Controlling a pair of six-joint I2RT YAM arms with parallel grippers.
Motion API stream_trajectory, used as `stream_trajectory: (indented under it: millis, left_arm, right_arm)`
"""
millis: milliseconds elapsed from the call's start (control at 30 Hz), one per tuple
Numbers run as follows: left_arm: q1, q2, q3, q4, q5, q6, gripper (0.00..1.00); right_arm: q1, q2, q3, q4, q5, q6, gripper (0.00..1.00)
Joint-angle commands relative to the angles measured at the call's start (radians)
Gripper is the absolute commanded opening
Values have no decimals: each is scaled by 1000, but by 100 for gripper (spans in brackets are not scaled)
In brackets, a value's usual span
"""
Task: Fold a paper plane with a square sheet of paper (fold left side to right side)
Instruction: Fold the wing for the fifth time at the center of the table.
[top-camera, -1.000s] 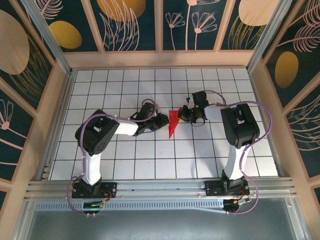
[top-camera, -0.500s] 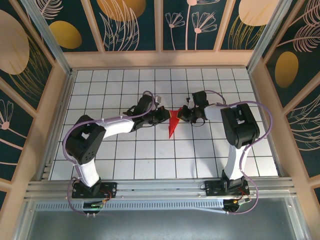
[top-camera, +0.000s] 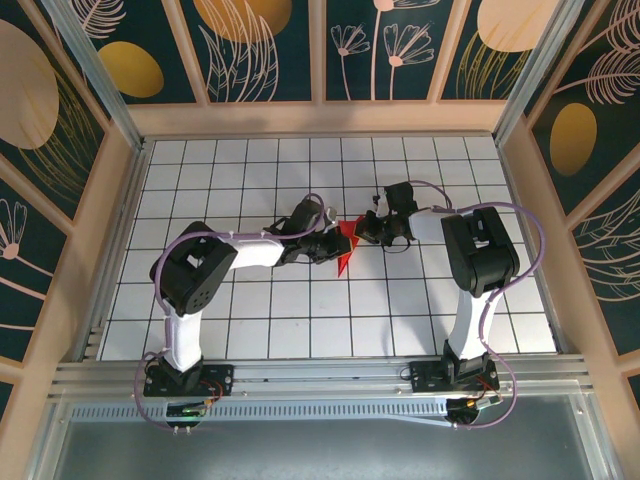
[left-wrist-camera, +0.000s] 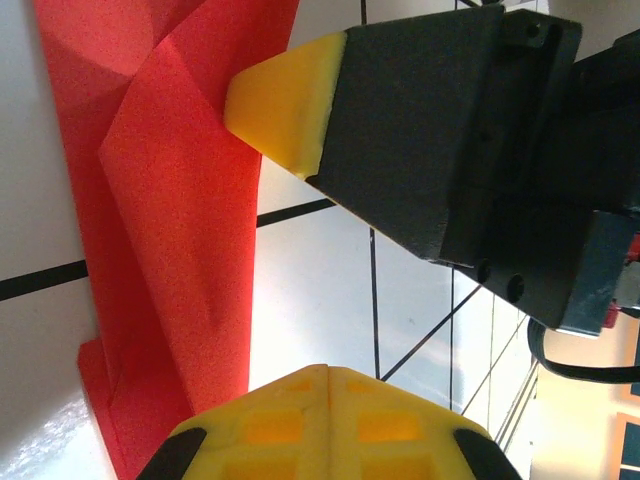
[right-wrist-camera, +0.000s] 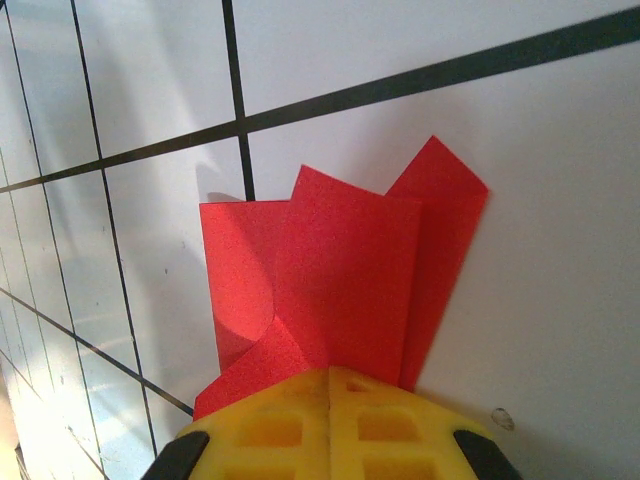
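The square sheet of paper (top-camera: 343, 252), bright red and folded into a narrow creased wedge, lies near the middle of the grid table. My right gripper (top-camera: 367, 229) is shut, its yellow tips resting on the wedge's far end; in the right wrist view the folded layers (right-wrist-camera: 340, 270) run under those tips (right-wrist-camera: 330, 372). My left gripper (top-camera: 329, 243) is shut over the paper's right edge. In the left wrist view its joined tips (left-wrist-camera: 328, 372) sit beside the red paper (left-wrist-camera: 170, 230) with nothing between them, and the right gripper's fingertip (left-wrist-camera: 280, 100) touches the paper's upper part.
The white grid table (top-camera: 250, 320) is walled by a pale wooden frame (top-camera: 320, 118) on three sides. A metal rail (top-camera: 320, 378) with both arm bases runs along the near edge. The two wrists sit close together over the paper.
My left gripper has shut and moved right to the paper's right edge, its arm swinging out and back. The right gripper has stayed on the paper.
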Motion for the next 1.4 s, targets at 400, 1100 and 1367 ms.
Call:
stream_trajectory:
  millis: [400, 1100, 1367]
  left_arm:
    - [-4, 58, -25, -8, 20, 14, 0]
    - [-28, 112, 6, -160, -79, 76, 0]
    - [-43, 132, 50, -264, -155, 114, 0]
  right_arm:
    - [9, 43, -15, -99, 73, -37, 0]
    - [13, -48, 34, -45, 18, -28, 0]
    - [-3, -175, -36, -10, 12, -35, 0]
